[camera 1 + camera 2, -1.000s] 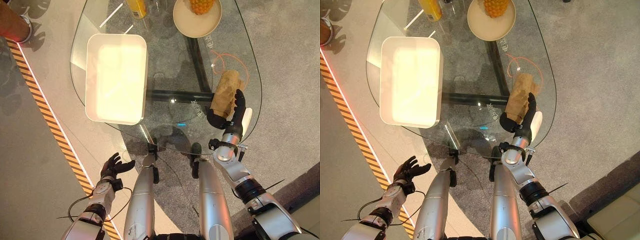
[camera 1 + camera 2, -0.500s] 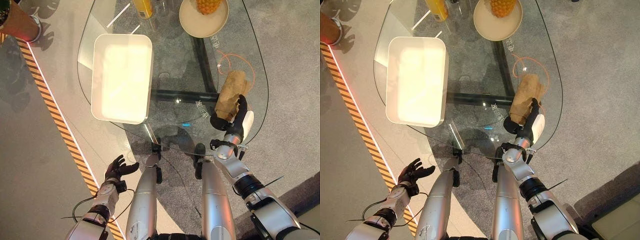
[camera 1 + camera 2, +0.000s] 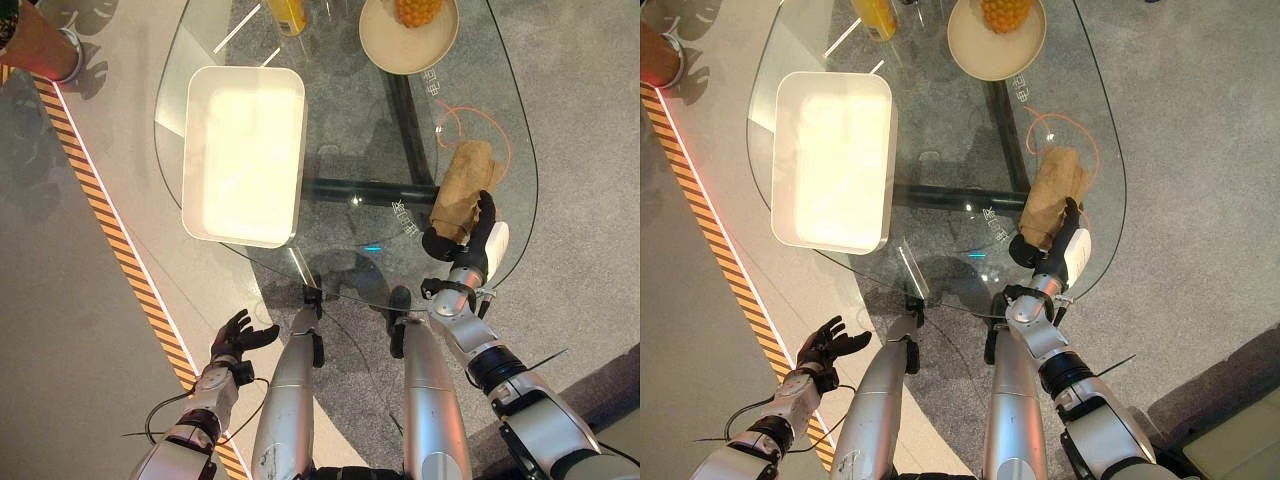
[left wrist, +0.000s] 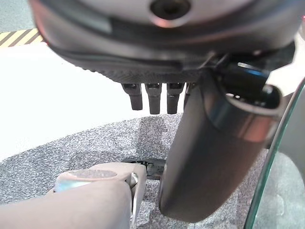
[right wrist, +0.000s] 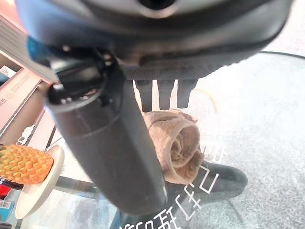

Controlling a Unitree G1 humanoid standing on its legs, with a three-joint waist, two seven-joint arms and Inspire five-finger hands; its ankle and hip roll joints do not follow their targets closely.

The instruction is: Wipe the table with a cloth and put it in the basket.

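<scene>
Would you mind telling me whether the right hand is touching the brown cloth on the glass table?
Touching. In the left eye view the right hand is open around the near end of the cloth; the right wrist view shows its thumb lying against the rolled cloth.

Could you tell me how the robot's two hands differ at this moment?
The right hand is over the glass table and is open around the brown cloth; the left hand hangs off the table above the floor, holding nothing. The right hand's fingers are spread beside the cloth; the left's are spread and relaxed. Both are dark hands on silver-grey arms.
</scene>
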